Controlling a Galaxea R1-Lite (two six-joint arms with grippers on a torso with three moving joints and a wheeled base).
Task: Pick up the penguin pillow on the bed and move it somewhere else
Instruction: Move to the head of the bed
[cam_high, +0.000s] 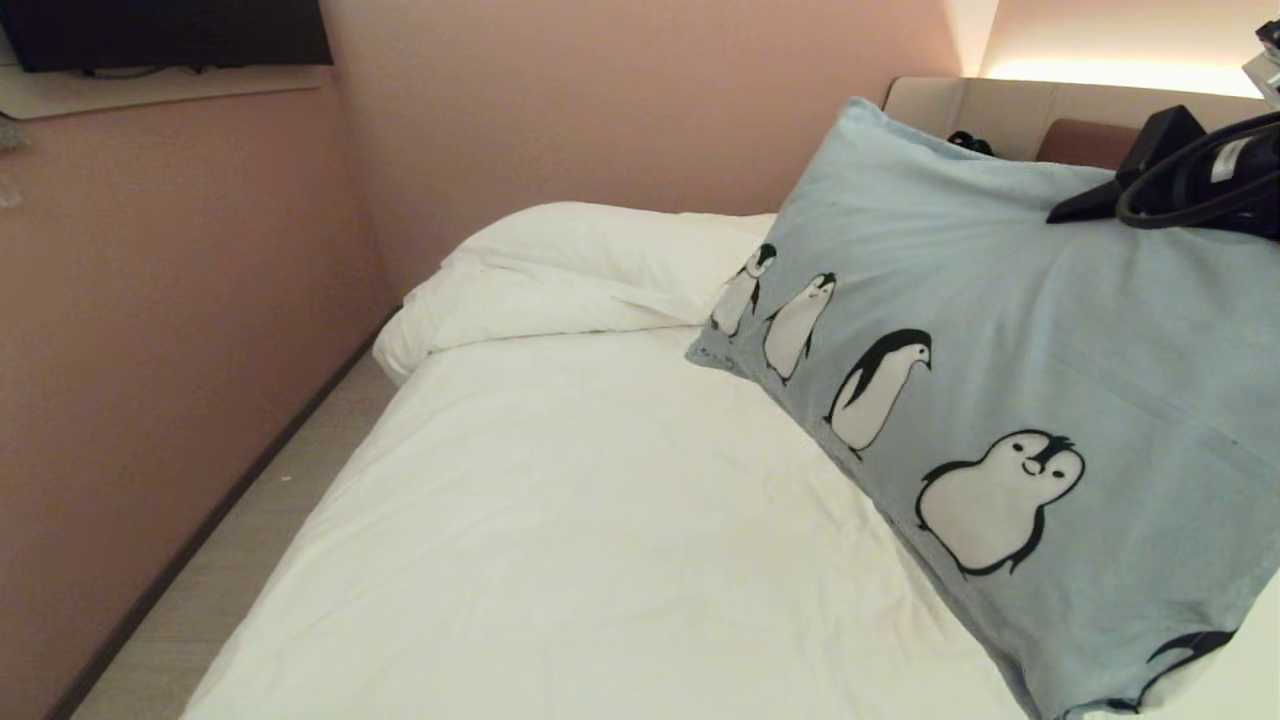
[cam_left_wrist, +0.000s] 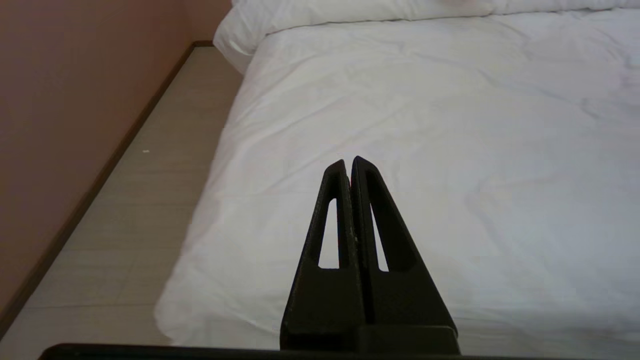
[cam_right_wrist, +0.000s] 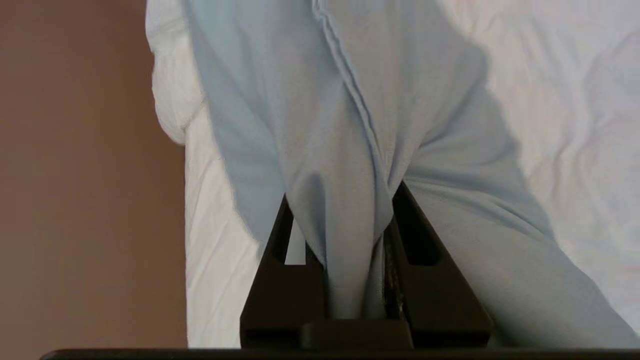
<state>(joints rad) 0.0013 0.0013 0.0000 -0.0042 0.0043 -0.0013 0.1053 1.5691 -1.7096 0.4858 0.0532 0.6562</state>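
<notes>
Now, what you hold: your right gripper (cam_right_wrist: 350, 235) has its fingers (cam_right_wrist: 425, 240) pinching a fold of the pillow (cam_high: 1000, 330).
Where the pillow is: it hangs up off the bed (cam_high: 560, 500), on your right side, with the pinched edge high and the rest drooping down.
Is it clear of the bed: you cannot tell. The low edge with the penguins runs close over the sheet, and the near corner goes out of sight.
Long way of the pillow: it slants from far and middle to near and right, so the penguin row runs along that line.
From the fingers: almost all of the pillow lies below them and toward the middle of the bed. Nothing holds that low part.
Other arm: your left gripper (cam_left_wrist: 350, 167) waits over the near left part of the bed, fingers pressed together, holding nothing. It is well apart from the pillow.
Nearer arm: the right one, as it has the pillow.
Free spot: the white sheet to your left looks bare.
Watch out: I think the low corner may drag on the sheet if you slide sideways without going higher.
</notes>
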